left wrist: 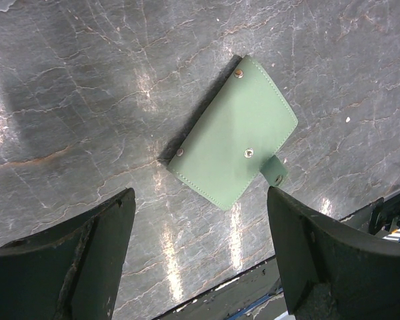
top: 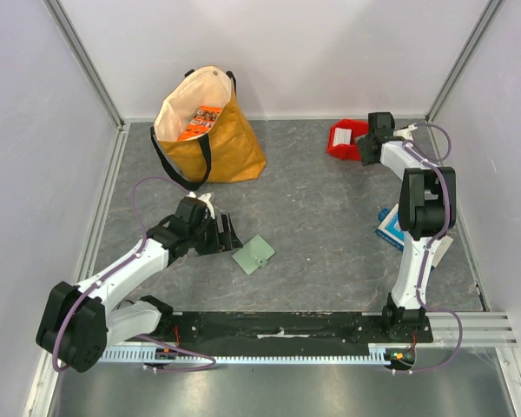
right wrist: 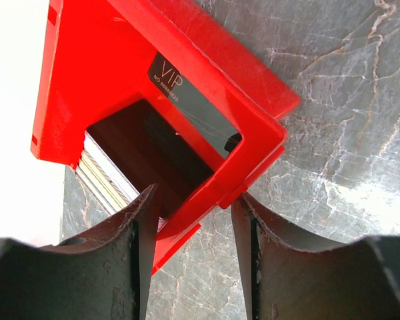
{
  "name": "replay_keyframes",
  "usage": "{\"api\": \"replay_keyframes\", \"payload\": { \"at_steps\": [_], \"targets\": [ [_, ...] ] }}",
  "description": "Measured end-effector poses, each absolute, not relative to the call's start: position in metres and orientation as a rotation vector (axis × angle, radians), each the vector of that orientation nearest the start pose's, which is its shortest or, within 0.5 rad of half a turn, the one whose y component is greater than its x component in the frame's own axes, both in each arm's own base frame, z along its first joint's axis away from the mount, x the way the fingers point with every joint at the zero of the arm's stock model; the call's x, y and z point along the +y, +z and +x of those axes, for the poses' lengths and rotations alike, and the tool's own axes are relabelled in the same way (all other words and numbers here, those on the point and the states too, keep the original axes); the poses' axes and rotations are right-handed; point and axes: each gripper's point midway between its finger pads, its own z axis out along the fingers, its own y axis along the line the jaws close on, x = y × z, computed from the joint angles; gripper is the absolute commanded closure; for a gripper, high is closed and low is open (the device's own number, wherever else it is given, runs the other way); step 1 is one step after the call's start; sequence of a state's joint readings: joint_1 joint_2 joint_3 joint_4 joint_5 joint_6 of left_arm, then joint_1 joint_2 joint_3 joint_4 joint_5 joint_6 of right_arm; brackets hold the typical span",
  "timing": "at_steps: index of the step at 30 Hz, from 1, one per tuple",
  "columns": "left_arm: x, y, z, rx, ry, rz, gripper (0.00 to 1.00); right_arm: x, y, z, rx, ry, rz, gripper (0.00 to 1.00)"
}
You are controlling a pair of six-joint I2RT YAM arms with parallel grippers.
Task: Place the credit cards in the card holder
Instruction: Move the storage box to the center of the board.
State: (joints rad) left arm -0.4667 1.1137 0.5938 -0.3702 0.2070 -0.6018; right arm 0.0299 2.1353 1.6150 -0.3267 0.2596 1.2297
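Right claw (right wrist: 193,197) parted astride glossy red bin (right wrist: 100,67) wall; left claw (left wrist: 201,195) wide near flat card holder (left wrist: 233,133)

White-shelled left arm (top: 126,265) and right arm (top: 414,269) showing bulky black joints, purple cables (top: 137,193) trailing along both, black end effector fingers (left wrist: 60,267) looking scuffed.

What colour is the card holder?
Pale green; the card holder shows best in the left wrist view.

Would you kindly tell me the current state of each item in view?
Card holder: closed, lying flat.
Red bin: holds credit cards.
Tote bag: upright, mouth open.
Left gripper: jaws open above card holder.
Right gripper: jaws astride bin wall, grip unclear.
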Motion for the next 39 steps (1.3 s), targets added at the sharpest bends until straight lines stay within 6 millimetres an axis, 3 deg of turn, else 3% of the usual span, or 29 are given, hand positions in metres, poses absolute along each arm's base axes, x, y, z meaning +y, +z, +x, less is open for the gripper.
{"api": "replay_keyframes", "payload": {
  "at_steps": [13, 19, 39],
  "targets": [
    [-0.175, 0.07, 0.215, 2.579, -0.69, -0.081, 0.14, 0.017, 0.069, 0.534, 1.951, 0.327, 1.405, 0.54],
    [-0.175, 0.07, 0.215, 2.579, -0.69, -0.081, 0.14, 0.024, 0.068, 0.509, 2.003, 0.354, 1.365, 0.56],
    [-0.177, 0.077, 0.223, 2.559, -0.69, -0.081, 0.14, 0.095, 0.055, 0.373, 2.285, 0.422, 1.049, 0.57]
  ]
}}
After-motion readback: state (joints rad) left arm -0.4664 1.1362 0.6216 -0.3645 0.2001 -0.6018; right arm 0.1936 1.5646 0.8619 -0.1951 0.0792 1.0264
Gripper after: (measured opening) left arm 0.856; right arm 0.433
